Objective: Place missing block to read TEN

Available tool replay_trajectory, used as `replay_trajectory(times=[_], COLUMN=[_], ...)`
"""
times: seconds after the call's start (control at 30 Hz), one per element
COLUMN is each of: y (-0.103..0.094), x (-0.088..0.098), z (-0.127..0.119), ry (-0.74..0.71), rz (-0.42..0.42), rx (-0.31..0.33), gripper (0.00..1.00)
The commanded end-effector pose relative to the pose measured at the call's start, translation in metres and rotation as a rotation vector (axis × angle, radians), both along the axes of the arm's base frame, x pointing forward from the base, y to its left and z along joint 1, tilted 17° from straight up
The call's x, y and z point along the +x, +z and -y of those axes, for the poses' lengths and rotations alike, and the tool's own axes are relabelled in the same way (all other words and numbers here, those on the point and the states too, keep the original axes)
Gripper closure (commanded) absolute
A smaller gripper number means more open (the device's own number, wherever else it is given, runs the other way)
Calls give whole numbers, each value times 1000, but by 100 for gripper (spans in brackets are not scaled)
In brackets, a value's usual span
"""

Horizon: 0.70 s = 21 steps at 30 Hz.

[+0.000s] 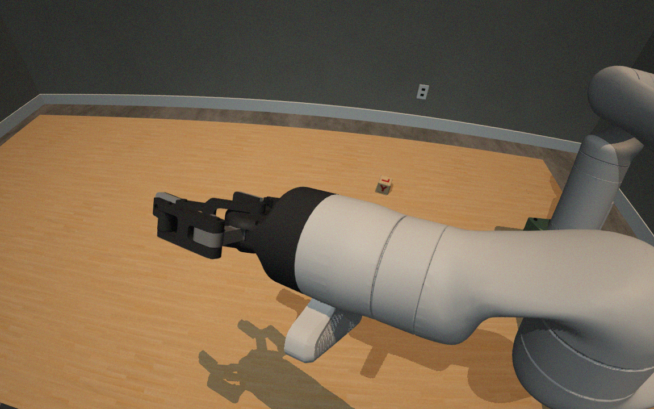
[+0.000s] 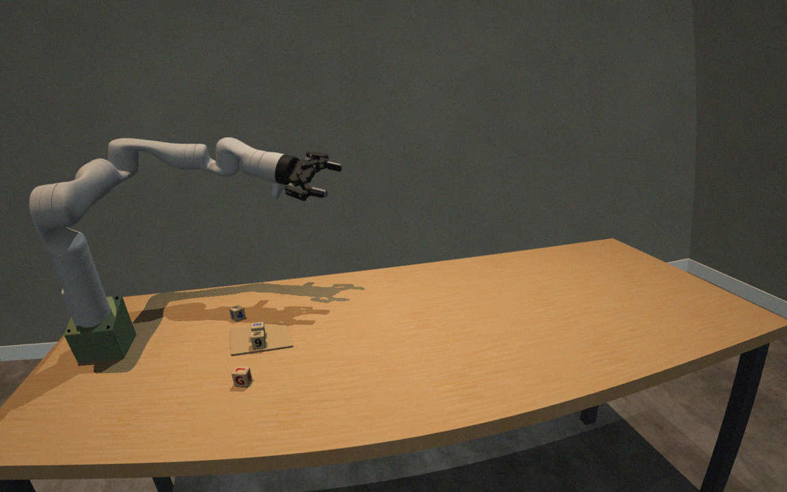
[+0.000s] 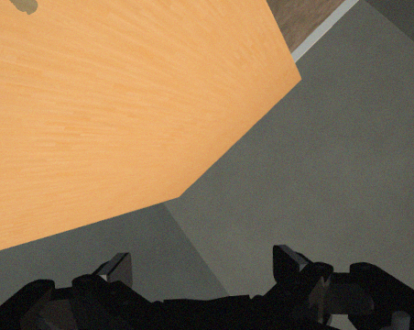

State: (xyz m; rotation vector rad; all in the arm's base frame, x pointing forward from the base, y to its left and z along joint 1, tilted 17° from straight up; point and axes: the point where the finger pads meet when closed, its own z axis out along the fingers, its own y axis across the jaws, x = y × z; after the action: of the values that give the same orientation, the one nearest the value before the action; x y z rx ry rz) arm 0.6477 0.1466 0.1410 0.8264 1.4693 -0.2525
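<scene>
My gripper [image 1: 179,224] [image 2: 328,178] [image 3: 202,265] is open and empty, held high above the table and pointing out over it. In the exterior view, a small tan mat [image 2: 277,340] lies near the robot's base. Two blocks stand close together on it: one with a blue mark on top [image 2: 257,328] and one showing a black "9" on its side [image 2: 257,342]. A block with a blue "4" on its side [image 2: 237,313] lies off the mat behind it. A red-lettered block [image 2: 241,377] [image 1: 384,185] lies off the mat in front. The top letters are too small to read.
The wooden table [image 1: 65,203] [image 2: 506,318] [image 3: 110,98] is long and straight at its front edge. The green robot base [image 2: 100,339] [image 1: 535,224] stands at one end. In the top view, the arm hides the mat.
</scene>
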Motion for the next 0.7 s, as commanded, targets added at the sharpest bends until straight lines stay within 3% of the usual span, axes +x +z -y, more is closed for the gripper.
replay_trajectory(times=[0.0, 0.67], y=[1, -1], x=[0, -1], z=[-1, 5], ry=[1, -10], rz=[1, -5], rx=[1, 8], gripper=[0, 0])
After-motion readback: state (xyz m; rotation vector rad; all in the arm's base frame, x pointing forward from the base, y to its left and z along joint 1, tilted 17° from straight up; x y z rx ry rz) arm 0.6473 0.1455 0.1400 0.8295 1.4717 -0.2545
